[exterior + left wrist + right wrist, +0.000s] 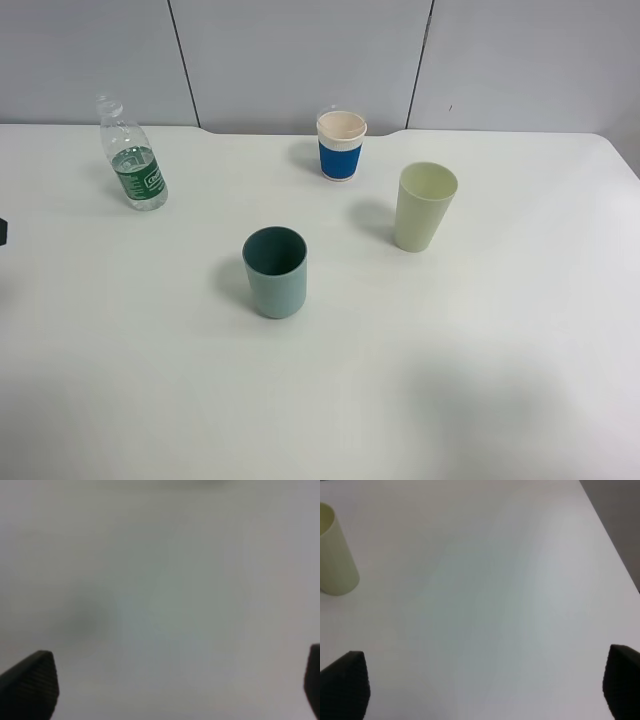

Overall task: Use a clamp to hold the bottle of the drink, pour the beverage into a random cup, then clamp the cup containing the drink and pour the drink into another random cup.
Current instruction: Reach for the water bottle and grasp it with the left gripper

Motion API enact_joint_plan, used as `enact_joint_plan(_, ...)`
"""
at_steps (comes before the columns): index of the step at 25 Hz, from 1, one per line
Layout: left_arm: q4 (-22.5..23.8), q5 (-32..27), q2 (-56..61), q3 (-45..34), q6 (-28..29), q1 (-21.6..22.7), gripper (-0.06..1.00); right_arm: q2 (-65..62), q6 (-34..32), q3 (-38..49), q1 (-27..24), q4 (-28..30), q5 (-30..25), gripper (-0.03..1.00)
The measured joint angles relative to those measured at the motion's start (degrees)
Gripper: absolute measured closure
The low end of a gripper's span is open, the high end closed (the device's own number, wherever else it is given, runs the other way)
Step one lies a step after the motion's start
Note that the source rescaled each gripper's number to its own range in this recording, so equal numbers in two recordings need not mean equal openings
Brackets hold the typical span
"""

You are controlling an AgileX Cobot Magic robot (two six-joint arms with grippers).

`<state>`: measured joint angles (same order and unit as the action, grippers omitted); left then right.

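Your left gripper (172,685) was spread wide, its dark fingertips (30,685) out at the edges of the wrist view, with only bare table (480,380) between them and nothing held. Your right gripper (482,685) was the same: jaws far apart, closed on nothing, over open table.

Take the teal cup (275,272) as your mark; it stood upright near the middle of the table. The bottle (132,155) stood behind it and well off to its left, upright, clear plastic with a green label and cap on. The blue-sleeved paper cup (342,146) stood behind the teal cup and a little to its right. The pale green cup (425,207) stood to the teal cup's right and slightly further back, apart from both other cups. Your right wrist view caught that pale green cup at its edge, well clear of the gripper. Only a sliver of the left gripper showed in the high view, at its left edge.
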<state>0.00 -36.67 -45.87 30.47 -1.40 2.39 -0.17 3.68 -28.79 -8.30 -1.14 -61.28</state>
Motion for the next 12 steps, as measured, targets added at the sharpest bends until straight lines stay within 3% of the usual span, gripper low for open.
enact_joint_plan(12, 0.0, 12.43, -16.0, 0.0, 0.15, 0.0, -0.06, 0.0, 0.0, 0.0, 0.0, 0.0, 0.0, 0.2)
